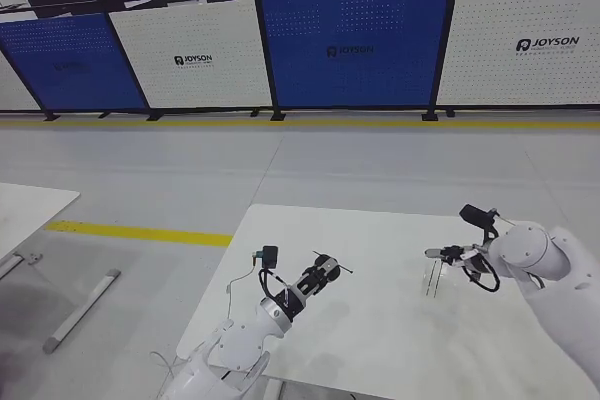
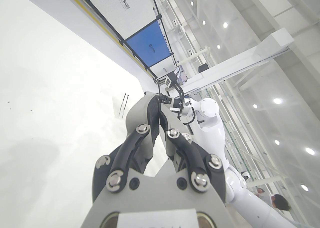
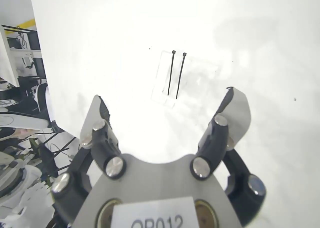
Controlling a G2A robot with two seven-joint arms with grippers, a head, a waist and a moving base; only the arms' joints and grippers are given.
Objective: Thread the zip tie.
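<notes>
My left gripper is near the table's left middle, shut, with a thin black zip tie held crosswise at its tips. In the left wrist view its fingers are pressed together. Two more black zip ties lie side by side on a clear sheet on the white table; they also show in the top view as zip ties and in the left wrist view as zip ties. My right gripper hangs open just above and behind that pair, also seen as the right gripper.
The white table is bare around both arms. Its far edge borders grey floor with a yellow line. Another white table corner stands at the left. Blue and white panels line the back.
</notes>
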